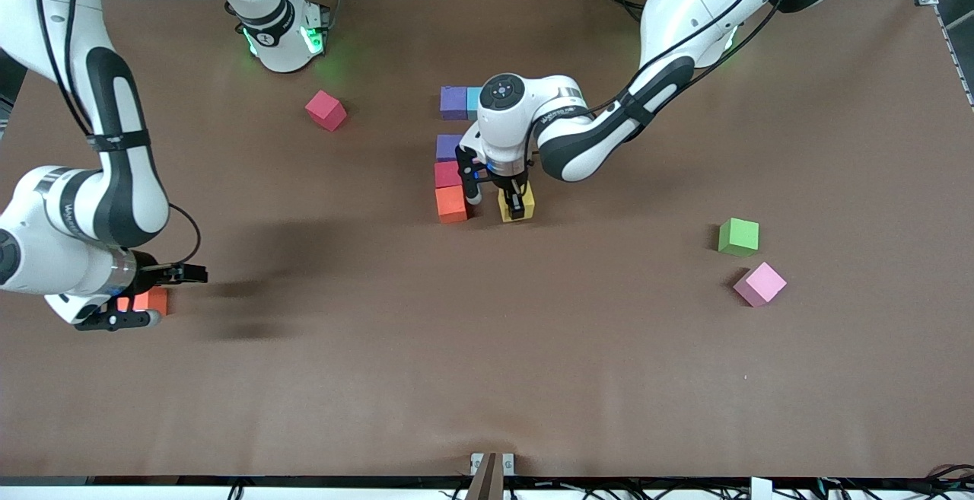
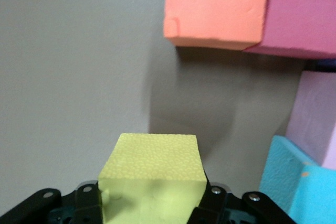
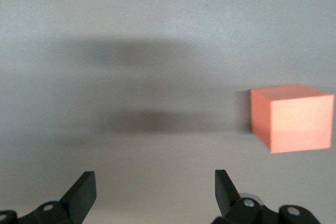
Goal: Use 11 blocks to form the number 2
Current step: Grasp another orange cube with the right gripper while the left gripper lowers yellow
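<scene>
Blocks: a yellow one (image 1: pixel 517 204) about to join the number 2 (image 1: pixel 453 156) mid-surface.
Right gripper (image 1: pixel 144 298) hangs apart beside an orange cube (image 1: pixel 143 300); left gripper (image 1: pixel 517 207) is clamped on yellow, one gap from the digit's orange corner (image 1: pixel 451 204).

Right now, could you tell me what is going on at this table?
The left end effector is shut on a yellow block at the table, beside the orange block of a half-built cluster. The right end effector, open, hovers by a loose orange block at the right arm's end. Red, pink and green cubes lie scattered.
</scene>
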Robot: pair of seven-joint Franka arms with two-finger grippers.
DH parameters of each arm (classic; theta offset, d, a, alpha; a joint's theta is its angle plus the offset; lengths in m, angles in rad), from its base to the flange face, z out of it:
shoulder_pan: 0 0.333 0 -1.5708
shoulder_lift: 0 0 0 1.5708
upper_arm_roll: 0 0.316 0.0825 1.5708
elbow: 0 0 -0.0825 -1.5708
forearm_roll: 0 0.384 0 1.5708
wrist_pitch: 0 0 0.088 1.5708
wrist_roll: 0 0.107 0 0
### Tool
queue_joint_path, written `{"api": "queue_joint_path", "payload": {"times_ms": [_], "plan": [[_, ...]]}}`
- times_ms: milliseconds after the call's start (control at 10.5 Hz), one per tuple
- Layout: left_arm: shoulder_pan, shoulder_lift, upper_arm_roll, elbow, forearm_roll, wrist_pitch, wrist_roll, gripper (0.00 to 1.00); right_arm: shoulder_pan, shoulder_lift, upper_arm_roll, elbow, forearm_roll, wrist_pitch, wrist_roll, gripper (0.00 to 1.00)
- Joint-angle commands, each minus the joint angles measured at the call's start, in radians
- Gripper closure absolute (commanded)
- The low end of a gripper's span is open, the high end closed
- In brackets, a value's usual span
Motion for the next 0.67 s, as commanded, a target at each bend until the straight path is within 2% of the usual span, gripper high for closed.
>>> {"api": "queue_joint_path", "payload": {"times_ms": [0,191,382,574], "plan": [[-0.041,0.034,0.024,0.032,0.027,0.027,0.034,0.63,-0.049,0.036,0.017,0.044,-0.057,-0.009,-0.098,0.00],[-0.089,0.045,0.066,0.056,0.021,0.029,0.044,0.63,-0.115,0.079,0.017,0.093,-0.088,-0.004,-0.219,0.00],[-0.094,0.083,0.066,0.091,0.017,0.030,0.054,0.63,-0.180,0.131,0.018,0.130,-0.087,0.043,-0.353,0.00],[-0.095,0.099,0.066,0.114,0.014,0.030,0.065,0.63,-0.212,0.158,0.018,0.130,-0.085,0.115,-0.381,0.00]]}}
